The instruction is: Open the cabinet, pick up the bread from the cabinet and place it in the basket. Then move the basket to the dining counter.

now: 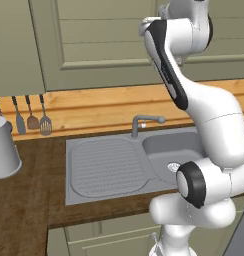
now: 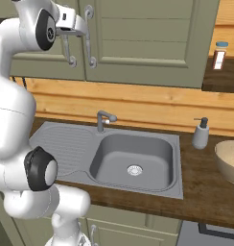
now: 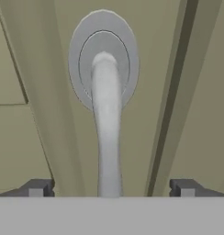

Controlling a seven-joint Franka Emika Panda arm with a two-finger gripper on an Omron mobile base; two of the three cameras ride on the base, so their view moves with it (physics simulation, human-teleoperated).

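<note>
Two dark fingertips (image 3: 36, 188) stand well apart at the bottom of the hand view, and the grey bar handle (image 3: 106, 133) runs up between them, touching neither. The gripper (image 3: 109, 189) is open around that bar, with nothing clamped. The handle ends in a round grey mounting plate (image 3: 103, 57) fixed to the sage-green door of the cabinet (image 3: 36, 69); a dark seam between two doors runs just beside it.

From the right base view, the hand is raised at the upper left against the closed cabinet (image 2: 147, 43), right at the pair of curved handles (which of the two it straddles I cannot tell from here). Below lies the dark wooden worktop with the grey sink (image 2: 133, 161) and its tap (image 2: 103, 120). A soap dispenser (image 2: 201, 133) stands beside the sink, and the tan basket (image 2: 230, 161) rests on the worktop at the far right edge, cut off by the frame. On the left base view a grey metal pot (image 1: 4, 147) sits at the left, with utensils (image 1: 32, 117) hanging on the wooden backsplash behind it.
</note>
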